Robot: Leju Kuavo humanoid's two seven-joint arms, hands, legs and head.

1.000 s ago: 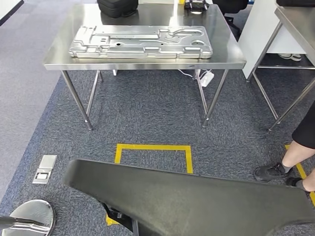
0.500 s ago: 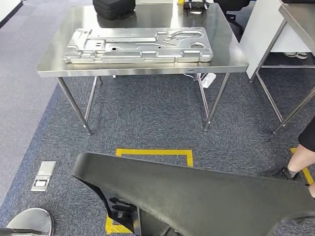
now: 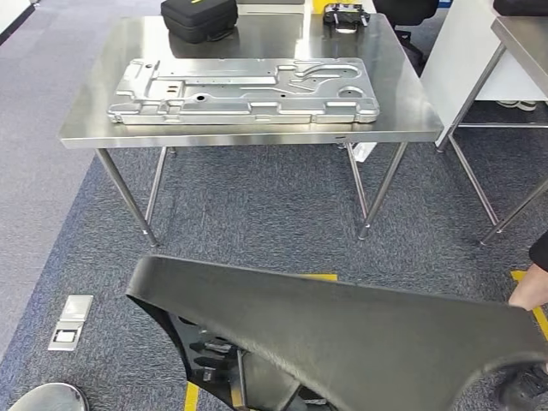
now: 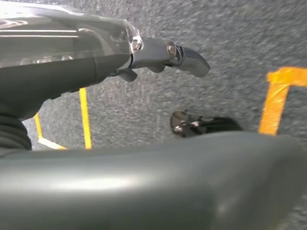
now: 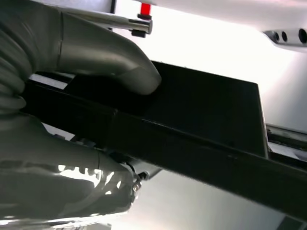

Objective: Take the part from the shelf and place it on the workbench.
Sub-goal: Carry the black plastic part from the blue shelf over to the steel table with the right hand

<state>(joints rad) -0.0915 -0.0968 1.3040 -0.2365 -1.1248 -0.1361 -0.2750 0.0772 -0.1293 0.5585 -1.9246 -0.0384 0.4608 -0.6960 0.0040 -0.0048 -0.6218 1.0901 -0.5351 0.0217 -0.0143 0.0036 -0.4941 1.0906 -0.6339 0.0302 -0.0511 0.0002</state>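
Observation:
I carry a large black moulded part (image 3: 348, 342) low in front of me; it spans the lower head view. My right hand (image 5: 32, 139) grips its dark edge (image 5: 203, 124), thumb on one face and fingers under the other. My left hand (image 4: 108, 48) lies alongside the part (image 4: 163, 182) with its fingers (image 4: 188, 57) stretched out, and floor shows between them; whether it holds the part I cannot tell. The steel workbench (image 3: 246, 137) stands ahead across the carpet.
A long pressed metal panel (image 3: 242, 90) lies on the workbench, with a black case (image 3: 197, 17) and a small black device (image 3: 346, 13) behind it. A second steel table (image 3: 517, 34) stands at the right. A person's leg (image 3: 536, 287) is at the right edge. A floor socket (image 3: 68, 310) is at left.
The whole view has shifted: the camera has moved towards the workbench, which now looks nearer. The yellow floor tape has slid under the part. The part stays in the same carried position.

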